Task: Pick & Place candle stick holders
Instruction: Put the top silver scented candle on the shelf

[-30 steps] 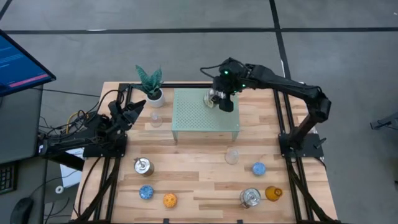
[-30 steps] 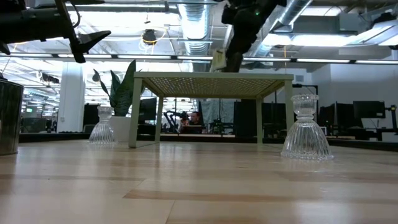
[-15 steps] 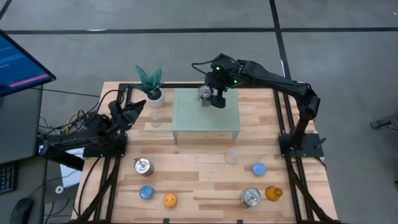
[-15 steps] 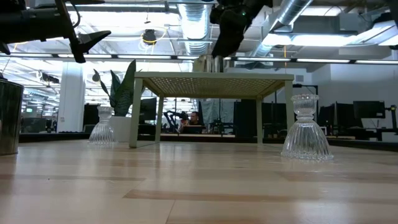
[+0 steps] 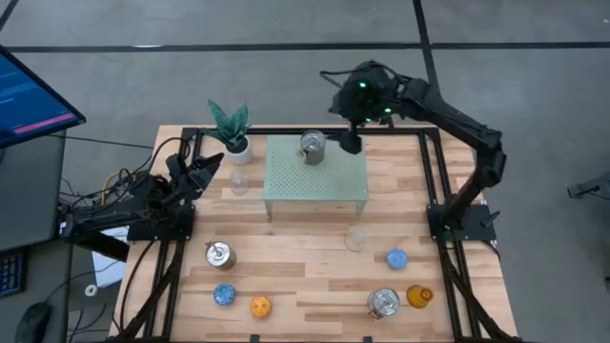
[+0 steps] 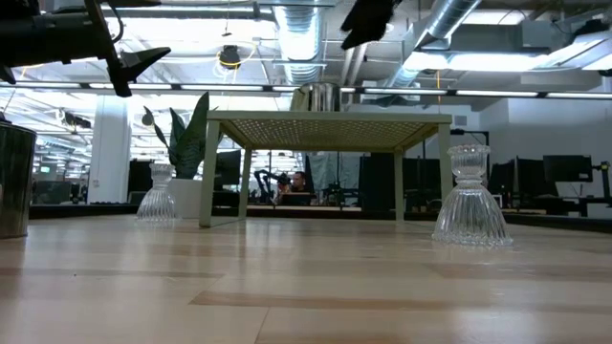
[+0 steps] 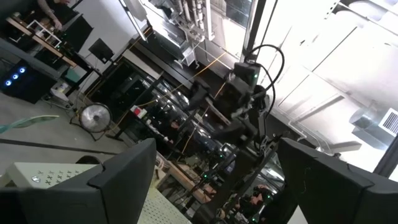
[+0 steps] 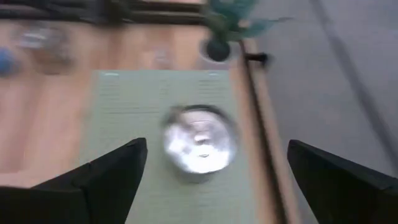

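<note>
The wooden table (image 5: 315, 233) fills the view from above, and at its back sits the pale green perforated stand (image 5: 315, 171). The right arm reaches over the stand's far edge with the right gripper (image 5: 351, 143) released, fingers spread wide and nothing between them, just beside a silver candle stick holder (image 5: 312, 146) standing upright on the stand near its back edge. The left gripper (image 5: 208, 169) hangs over the table's left side, fingers apart and empty. A leafy plant (image 5: 230, 127) stands at the back left, a clear glass holder (image 5: 239, 181) just in front of it. Another clear one (image 5: 355, 238) sits mid-table; silver (image 5: 219, 253), blue (image 5: 224, 294), orange (image 5: 259, 307), silver (image 5: 384, 302), amber (image 5: 417, 296) and blue (image 5: 396, 257) holders line the front.
</note>
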Controlling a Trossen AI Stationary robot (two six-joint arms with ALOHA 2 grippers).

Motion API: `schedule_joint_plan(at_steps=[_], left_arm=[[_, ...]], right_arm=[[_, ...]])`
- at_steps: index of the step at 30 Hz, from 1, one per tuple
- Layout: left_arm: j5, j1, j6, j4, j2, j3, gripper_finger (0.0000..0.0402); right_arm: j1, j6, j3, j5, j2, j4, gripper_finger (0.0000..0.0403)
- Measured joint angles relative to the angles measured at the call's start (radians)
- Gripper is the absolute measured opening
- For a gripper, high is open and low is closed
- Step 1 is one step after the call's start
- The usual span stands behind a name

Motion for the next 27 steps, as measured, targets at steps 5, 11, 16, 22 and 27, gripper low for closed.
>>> schedule_joint_plan(at_steps=[5, 11, 16, 22, 27], left_arm=[[0.000, 0.000, 0.000, 0.000, 0.000, 0.000, 0.0337], [0.000, 0.000, 0.000, 0.000, 0.000, 0.000, 0.0337], [0.000, 0.000, 0.000, 0.000, 0.000, 0.000, 0.0337], [0.000, 0.000, 0.000, 0.000, 0.000, 0.000, 0.0337], [0.000, 0.000, 0.000, 0.000, 0.000, 0.000, 0.0337]], right_arm=[[-0.090, 0.068, -0.328, -0.207, -0.165, 0.197, 0.0302], [-0.124, 0.193, -0.713, -0.062, -0.311, 0.637, 0.0140], [-0.084, 0.241, -0.838, -0.043, -0.280, 0.781, 0.0013], [-0.039, 0.272, -0.843, -0.021, -0.197, 0.857, 0.0022], [-0.017, 0.295, -0.842, -0.022, -0.144, 0.898, 0.0002]])
